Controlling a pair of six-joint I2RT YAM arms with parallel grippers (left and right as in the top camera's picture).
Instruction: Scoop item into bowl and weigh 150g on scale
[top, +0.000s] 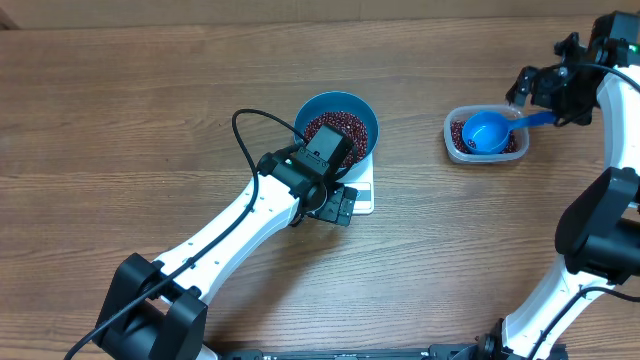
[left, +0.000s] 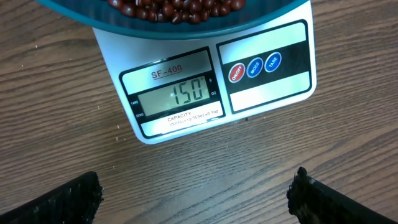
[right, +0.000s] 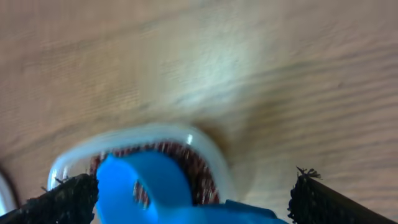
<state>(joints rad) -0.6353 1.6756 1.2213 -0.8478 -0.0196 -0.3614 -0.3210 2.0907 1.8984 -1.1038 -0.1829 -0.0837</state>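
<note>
brown wood-grain table (top: 120, 120), grain running left to right, soft even light overhead

Overhead: bright, even light, sharp edge to edge; shadows faint, soft, tight under left arm (top: 240, 230) & bowl (top: 366, 122). Left wrist: crisp, scale (left: 214, 81) readout legible, slight sheen, no glare; left gripper (left: 196, 199) fingertips (left: 62, 202) at 7 & 5 o'clock near-black, no detail. Right wrist: heavy blur, table (right: 249, 56) grain smeared, washed-out patch at 12 o'clock; scoop (right: 149, 183) & tub (right: 208, 149) soft at 6–7 o'clock.
</note>
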